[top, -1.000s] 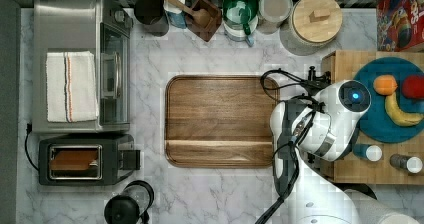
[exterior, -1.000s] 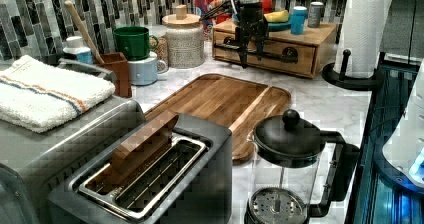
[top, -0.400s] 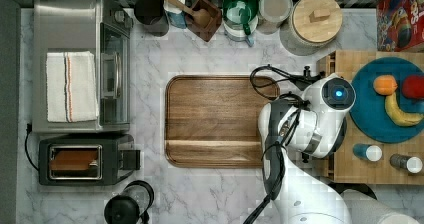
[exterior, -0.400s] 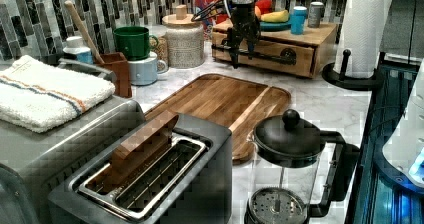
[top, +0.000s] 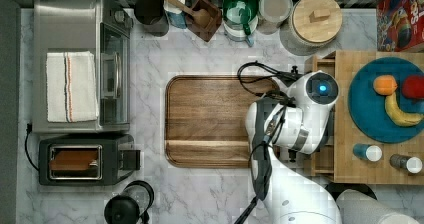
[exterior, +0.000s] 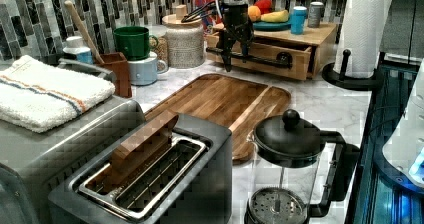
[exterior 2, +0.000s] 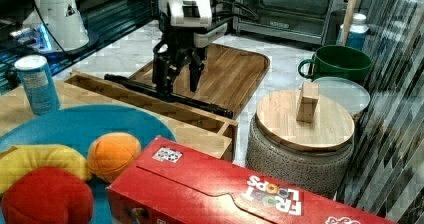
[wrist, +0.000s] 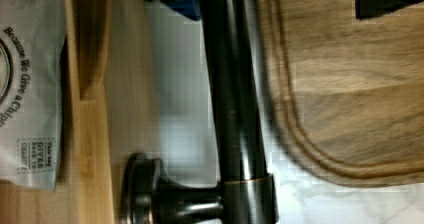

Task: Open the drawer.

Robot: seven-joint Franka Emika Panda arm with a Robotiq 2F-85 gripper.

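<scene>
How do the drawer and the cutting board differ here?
The drawer is light wood with a black bar handle; the cutting board is darker, with rounded corners and no handle. The drawer sits pulled partly out of its box; the board lies flat on the marble counter. Both are wooden.

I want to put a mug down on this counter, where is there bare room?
The dark wooden cutting board is bare except where the gripper hovers at its drawer-side edge. Bare marble runs between the board and the silver toaster oven. The back row around the green mug and wooden-lidded jar is crowded.
</scene>
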